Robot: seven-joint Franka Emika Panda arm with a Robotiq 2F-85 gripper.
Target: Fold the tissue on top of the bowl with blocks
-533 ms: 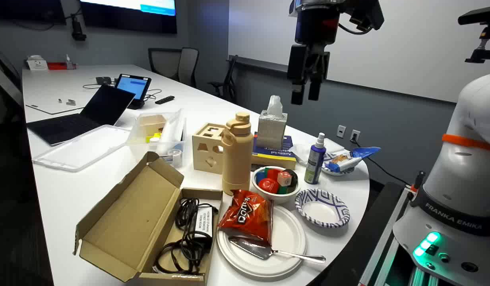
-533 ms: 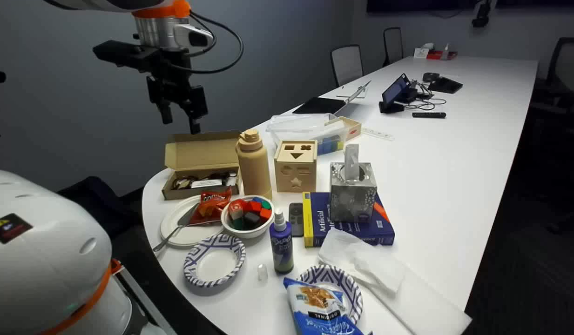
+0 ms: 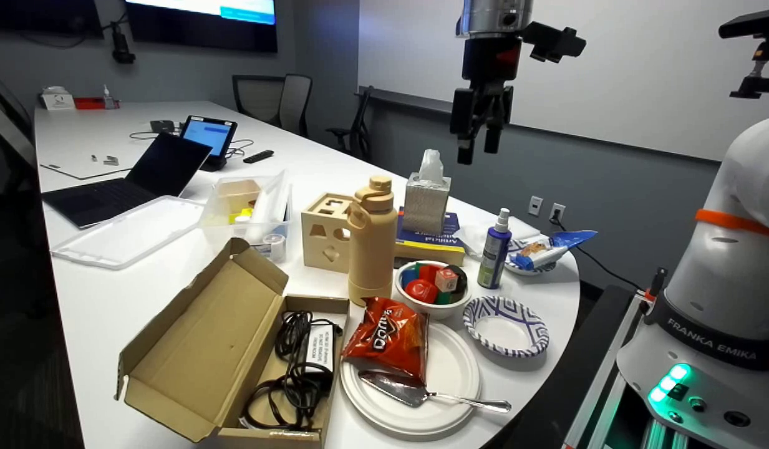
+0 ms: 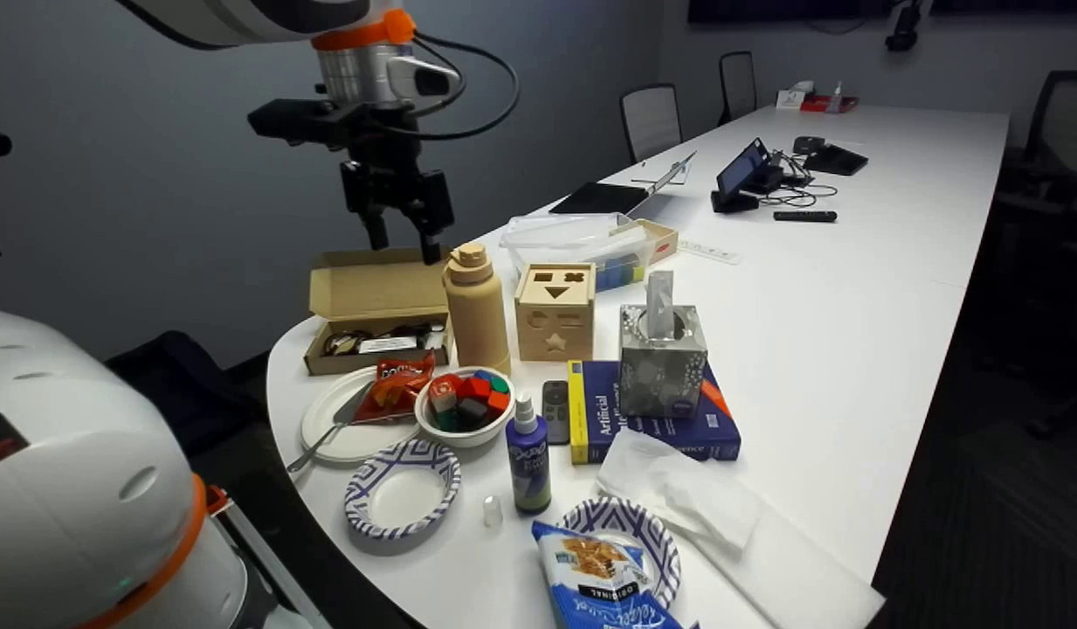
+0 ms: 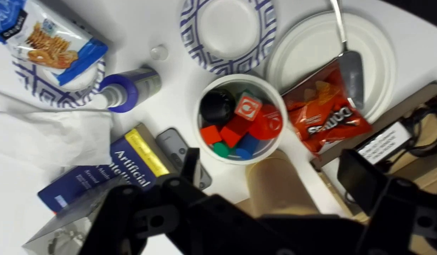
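Blocks [image 5: 236, 130] are held in the white bowl [image 5: 238, 161]; from it, in the wrist view, the tissue [image 5: 80, 138] is seen at nine o'clock, and cables [image 3: 292, 333] are contained in a cardboard box [image 3: 212, 337] towards four. The fingers [image 5: 358, 179] are spread apart.

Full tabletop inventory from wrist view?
Bowl: 1, white, centre
Blocks: several, multicoloured, in bowl
Tissue: 1+, white, left
Tissue box: 1, silver, bottom
Book: 1, blue, left
Remote: 1, grey, centre
Spray bottle: 1, purple, left
Cap: 1, clear, top
Dishes: 2, blue/white, top
Snack bag: 1, blue, top
Doritos: 1, red, right
Plate: 1, white, right
Cake server: 1, silver, right
Bottle: 1, tan, bottom
Wooden cube: 1, tan, bottom
Carton with cables: 1, brown, right
Gripper: 1, black, bottom
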